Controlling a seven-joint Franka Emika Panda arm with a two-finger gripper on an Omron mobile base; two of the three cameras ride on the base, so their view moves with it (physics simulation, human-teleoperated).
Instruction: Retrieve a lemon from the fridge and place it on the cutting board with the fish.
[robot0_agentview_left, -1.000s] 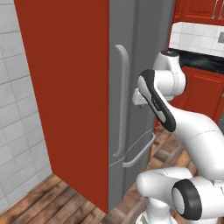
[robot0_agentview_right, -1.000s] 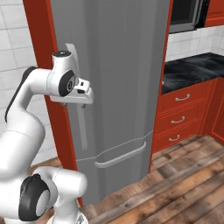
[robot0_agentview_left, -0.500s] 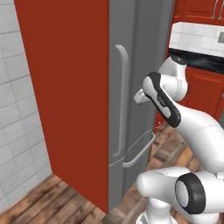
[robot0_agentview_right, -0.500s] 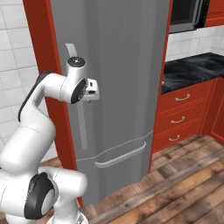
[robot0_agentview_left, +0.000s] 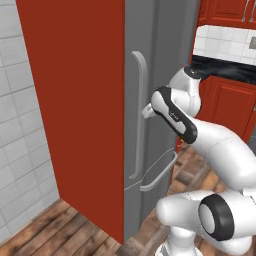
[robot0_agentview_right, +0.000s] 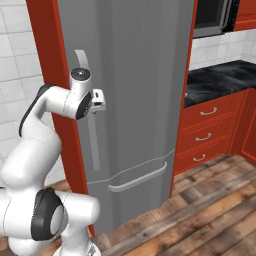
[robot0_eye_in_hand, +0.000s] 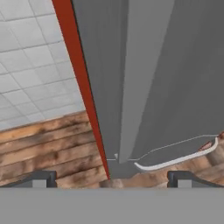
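A: What's at the left of the frame?
B: A red panel, then the closed grey fridge (robot0_agentview_left: 155, 60) with its long handle (robot0_agentview_left: 140, 115) at centre.
A: And the end effector (robot0_agentview_right: 100, 100)?
B: Just beside that handle — spread wide, holding nothing.

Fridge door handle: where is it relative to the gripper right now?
The vertical handle runs down the closed fridge door's left edge in the right base view; the open gripper sits just right of it, at its upper part.

Kitchen: fridge (robot0_agentview_right: 135, 100), red drawers (robot0_agentview_right: 205, 135) (probably microwave (robot0_agentview_right: 212, 17) above).
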